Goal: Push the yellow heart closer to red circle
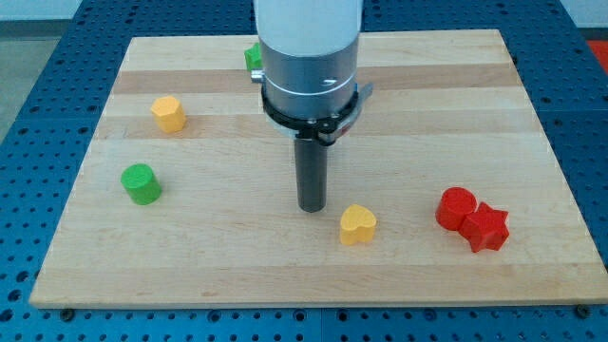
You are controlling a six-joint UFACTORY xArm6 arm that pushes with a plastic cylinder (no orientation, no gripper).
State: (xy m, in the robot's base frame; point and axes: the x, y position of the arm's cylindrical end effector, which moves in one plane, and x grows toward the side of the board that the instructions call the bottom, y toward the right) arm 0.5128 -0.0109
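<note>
The yellow heart [358,225] lies on the wooden board [237,266] right of the middle, near the view's bottom. The red circle [456,208] lies further to the view's right, about a hundred pixels from the heart. A red star [487,228] touches the circle's lower right side. My tip [312,206] rests on the board just left of the yellow heart and a little above it, with a small gap between them. The rod stands upright under the grey arm body [309,57].
A yellow hexagon-like block [168,113] lies at the upper left. A green cylinder [142,183] lies below it at the left. Another green block [253,58] is partly hidden behind the arm at the top. The blue perforated table [38,114] surrounds the board.
</note>
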